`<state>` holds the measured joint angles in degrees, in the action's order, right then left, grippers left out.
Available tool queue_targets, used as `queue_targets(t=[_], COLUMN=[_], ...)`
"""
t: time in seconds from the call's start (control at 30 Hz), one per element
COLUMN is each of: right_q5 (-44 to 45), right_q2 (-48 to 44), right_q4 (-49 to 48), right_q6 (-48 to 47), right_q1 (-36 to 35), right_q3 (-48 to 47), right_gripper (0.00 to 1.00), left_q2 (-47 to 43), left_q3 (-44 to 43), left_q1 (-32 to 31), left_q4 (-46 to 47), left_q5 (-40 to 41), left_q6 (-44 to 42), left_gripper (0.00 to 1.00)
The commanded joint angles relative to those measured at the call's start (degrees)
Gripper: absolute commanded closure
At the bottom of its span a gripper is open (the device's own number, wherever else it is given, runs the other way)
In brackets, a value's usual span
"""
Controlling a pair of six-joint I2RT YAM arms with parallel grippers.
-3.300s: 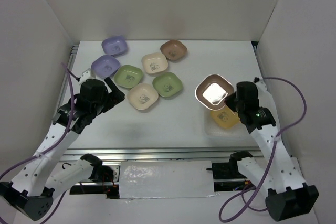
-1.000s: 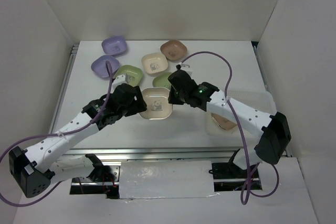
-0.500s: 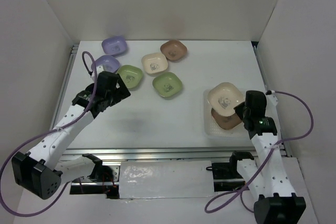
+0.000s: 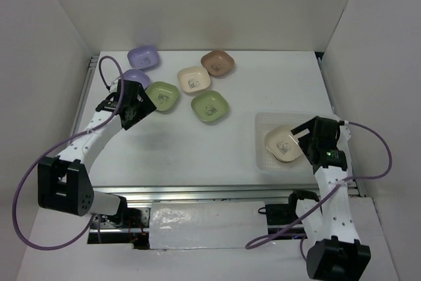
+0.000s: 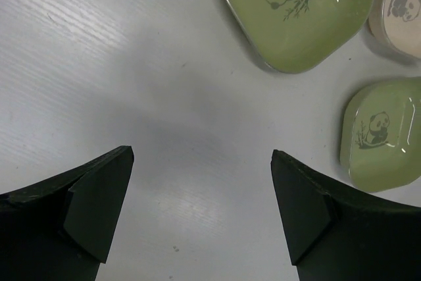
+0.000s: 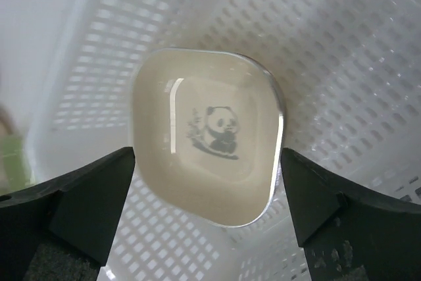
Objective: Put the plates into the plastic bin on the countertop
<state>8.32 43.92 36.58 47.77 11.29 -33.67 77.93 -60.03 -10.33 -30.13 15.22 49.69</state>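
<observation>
The right end effector hangs with its jaws wide apart on either side of a cream plate, clamping nothing. That plate lies in the bin, at 4 o'clock on the surface. Whether other plates sit under it I cannot tell. The left end effector is likewise spread and empty over bare surface, with a green plate at its 1 o'clock.

6 more lie loose between 10 and 12 o'clock: 2 purple, 2 green, 1 cream, 1 brown. They look light, stiff and glossy. I judge them slippery and apt to skate on the smooth surface if nudged. The walls are low and flared. I would pinch 1 rim, 1 finger inside and 1 outside, on a straight side rather than a rounded corner.
</observation>
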Motion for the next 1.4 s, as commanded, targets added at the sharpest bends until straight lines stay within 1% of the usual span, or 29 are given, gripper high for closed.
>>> queue_targets(t=[0.0,0.03,0.13,0.17,0.27,0.37,0.4,0.53,0.6,0.63,0.67,0.77,0.8,0.87,0.9,0.93,0.97,1.0,1.03,1.07,1.1,1.13,1.17,1.2,1.23,1.27,1.3,1.33,1.37], right_q5=[2.22,2.84,2.85,2.06,-0.75,-1.28,-1.55,-1.38,-1.2,-1.11,-1.2,-1.29,-1.29,-1.37,-1.46,-1.55,-1.98,-2.42,-3.12,-3.83,-5.92,-6.38,-6.12,-3.77,-2.27,-0.16,3.86,5.38,6.7], right_q2=[-5.33,-7.34,-9.02,-9.03,-8.85,-8.59,-8.59,-9.64,-9.65,-9.73,-9.56,-9.29,-9.03,-8.85,-8.51,-8.24,-7.98,-6.67,-5.52,-4.12,-0.54,1.67,4.3,9.99,13.35,17.04,24.38,27.85,31.28], right_q4=[1.82,2.7,4.64,4.9,4.91,5.52,5.52,5.52,5.44,5.52,5.61,5.61,5.52,4.82,4.38,3.16,2.1,0.96,-2.35,-4.22,-7.63,-9.05,-10.2,-11.08,-10.92,-9.7,-6.64,-6.61,-3.91], right_q6=[-0.75,-0.66,-1.36,-1.8,-2.94,-3.21,-3.47,-3.74,-3.74,-3.74,-3.82,-4.08,-3.91,-3.82,-3.74,-3.91,-4.26,-4.61,-4.96,-5.75,-6.37,-6.72,-8.03,-9.09,-9.97,-11.72,-12.52,-13.05,-13.75], right_q1=[-1.7,-2.49,-5.39,-6.97,-9.26,-11.03,-13.2,-15.5,-16.12,-16.65,-16.91,-18.05,-18.49,-19.9,-20.42,-21.82,-22.79,-23.93,-25.16,-28.48,-30.52,-32.97,-39.0,-42.11,-44.84,-50.08,-52.31,-53.9,-55.05], right_q3=[-7.19,-8.42,-12.2,-13.69,-15.54,-17.56,-17.92,-19.41,-19.77,-20.2,-20.47,-21.43,-21.61,-21.88,-21.7,-21.27,-20.74,-20.12,-18.55,-17.93,-17.49,-18.0,-18.79,-22.28,-24.93,-28.08,-34.9,-38.36,-41.36], right_gripper=[0.0,0.0,0.0,0.0,0.0,0.0,0.0,0.0,0.0,0.0,0.0,0.0,0.0,0.0,0.0,0.0,0.0,0.0,0.0,0.0,0.0,0.0,0.0,0.0,0.0,0.0,0.0,0.0,0.0], left_q2=[3.44,4.41,9.42,12.22,16.53,21.19,22.34,28.4,30.08,31.3,31.84,33.6,33.86,34.48,34.57,33.79,32.82,31.42,27.05,24.31,18.37,15.09,12.1,9.2,3.77,1.46,-3.0,-5.22,-7.16], left_q3=[-2.11,-2.37,-3.77,-4.21,-6.06,-9.83,-10.63,-14.4,-15.2,-15.2,-15.12,-14.59,-14.15,-13.97,-13.63,-13.1,-12.22,-9.87,-8.1,-6.43,-3.28,-1.86,-0.8,1.12,1.93,2.37,2.81,2.99,3.25], left_q1=[1.36,2.06,3.29,3.38,3.56,3.12,2.86,2.77,2.59,2.51,2.51,2.59,2.68,2.68,2.59,2.51,1.98,1.63,1.1,-0.47,-1.53,-2.84,-6.08,-7.67,-9.34,-12.67,-14.18,-16.02,-18.74], left_q4=[5.25,7.0,10.16,10.87,12.54,10.28,9.83,9.39,8.78,8.86,9.03,9.56,9.91,10.44,10.53,10.18,10.0,9.65,8.78,8.16,7.11,6.23,5.18,4.82,4.82,4.21,3.33,2.71,2.19], left_q5=[-3.09,-3.7,-4.76,-4.85,-3.89,-0.47,0.33,1.39,1.65,2.0,2.0,2.0,2.0,1.65,1.65,1.91,2.96,3.75,4.72,5.68,8.3,9.38,9.91,10.35,9.4,8.6,8.25,7.81,6.93], left_q6=[-1.44,-1.35,0.22,1.62,4.79,8.13,8.66,10.42,10.95,11.39,11.65,11.92,11.83,11.74,11.92,12.62,12.97,13.32,13.76,13.85,13.51,12.63,11.06,8.08,5.88,3.94,1.83,0.94,0.15], left_gripper=[0.01,0.01,0.01,0.01,0.01,0.01,0.01,0.05,0.09,0.14,0.14,0.18,0.22,0.37,0.63,0.85,1.0,1.0,1.0,1.0,1.0,1.0,1.0,1.0,1.0,1.0,1.0,1.0,1.0])
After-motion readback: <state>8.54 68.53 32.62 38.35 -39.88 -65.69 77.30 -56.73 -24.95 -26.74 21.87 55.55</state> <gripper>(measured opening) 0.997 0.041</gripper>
